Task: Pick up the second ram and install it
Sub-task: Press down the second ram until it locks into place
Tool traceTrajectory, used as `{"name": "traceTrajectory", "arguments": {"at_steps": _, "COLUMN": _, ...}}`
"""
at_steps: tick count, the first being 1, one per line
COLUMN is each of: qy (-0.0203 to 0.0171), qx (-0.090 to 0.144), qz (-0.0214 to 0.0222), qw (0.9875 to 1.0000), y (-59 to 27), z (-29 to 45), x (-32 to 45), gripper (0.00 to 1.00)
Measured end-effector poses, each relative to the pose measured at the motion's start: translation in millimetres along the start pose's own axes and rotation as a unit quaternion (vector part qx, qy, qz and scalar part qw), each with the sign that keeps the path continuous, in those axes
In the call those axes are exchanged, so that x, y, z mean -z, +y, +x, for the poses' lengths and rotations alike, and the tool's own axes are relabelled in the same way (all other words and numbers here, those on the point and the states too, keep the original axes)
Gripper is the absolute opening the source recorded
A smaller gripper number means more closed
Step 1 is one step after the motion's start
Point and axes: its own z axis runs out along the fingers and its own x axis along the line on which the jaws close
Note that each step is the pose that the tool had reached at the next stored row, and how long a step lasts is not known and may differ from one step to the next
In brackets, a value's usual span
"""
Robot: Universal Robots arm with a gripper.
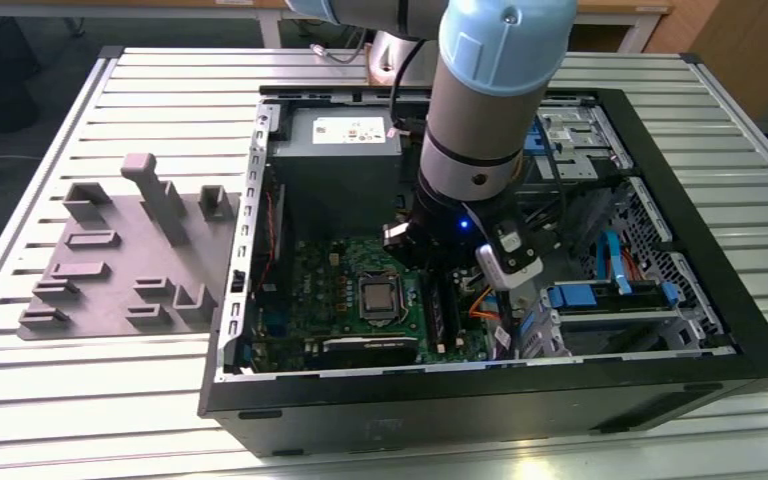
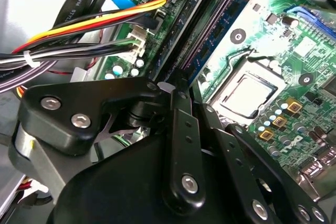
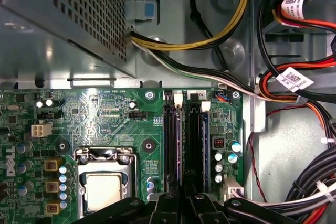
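My gripper (image 3: 184, 204) is low inside the open computer case (image 1: 704, 200), over the black memory slots (image 2: 206, 31) of the green motherboard (image 3: 105, 114). Its fingers (image 3: 167, 203) stand close together on a thin blue-edged stick, the second ram (image 3: 180, 140), which sits upright along a slot. Another blue-edged stick (image 3: 208, 129) stands in the neighbouring slot. In the second wrist view the gripper (image 2: 176, 85) and its black linkage cover the near end of the slots. In the exterior view the arm's wrist (image 1: 471, 215) hides only the far end of the slots.
The processor socket (image 3: 105, 190) lies beside the slots. Cable bundles (image 2: 94, 19) run close on the other side, toward the drive bays (image 1: 611, 295). The metal power supply (image 1: 337, 150) sits at the case's far end. A grey holder tray (image 1: 117, 270) lies outside at the exterior view's left.
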Motion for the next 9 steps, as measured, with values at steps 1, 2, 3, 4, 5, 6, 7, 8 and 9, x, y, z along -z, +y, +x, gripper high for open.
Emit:
{"name": "traceTrajectory", "arguments": {"at_steps": 1, "qy": 0.0001, "qx": 0.000, "qz": 0.0000, "qw": 1.0000, "y": 0.0, "z": 0.0, "x": -0.6, "gripper": 0.14}}
{"name": "traceTrajectory", "arguments": {"at_steps": 2, "qy": 0.0002, "qx": 0.000, "qz": 0.0000, "qw": 1.0000, "y": 0.0, "z": 0.0, "x": -1.1, "gripper": 0.14}}
{"name": "traceTrajectory", "arguments": {"at_steps": 3, "qy": 0.0003, "qx": 0.000, "qz": 0.0001, "qw": 1.0000, "y": 0.0, "z": 0.0, "x": -1.6, "gripper": 0.14}}
{"name": "traceTrajectory", "arguments": {"at_steps": 4, "qy": 0.0005, "qx": 0.000, "qz": 0.0001, "qw": 1.0000, "y": 0.0, "z": 0.0, "x": -2.1, "gripper": 0.14}}
{"name": "traceTrajectory", "arguments": {"at_steps": 5, "qy": 0.0006, "qx": 0.000, "qz": 0.0001, "qw": 1.0000, "y": -0.1, "z": 0.0, "x": -2.3, "gripper": 0.14}}
{"name": "traceTrajectory", "arguments": {"at_steps": 6, "qy": 0.0007, "qx": 0.000, "qz": 0.0002, "qw": 1.0000, "y": -0.1, "z": 0.0, "x": -2.3, "gripper": 0.14}}
{"name": "traceTrajectory", "arguments": {"at_steps": 7, "qy": 0.0007, "qx": 0.000, "qz": 0.0002, "qw": 1.0000, "y": -0.1, "z": 0.0, "x": -2.3, "gripper": 0.14}}
{"name": "traceTrajectory", "arguments": {"at_steps": 8, "qy": 0.0007, "qx": 0.000, "qz": 0.0001, "qw": 1.0000, "y": 0.0, "z": 0.0, "x": -2.4, "gripper": 0.14}}
{"name": "traceTrajectory", "arguments": {"at_steps": 9, "qy": 0.0007, "qx": 0.000, "qz": 0.0001, "qw": 1.0000, "y": 0.0, "z": 0.0, "x": -2.5, "gripper": 0.14}}
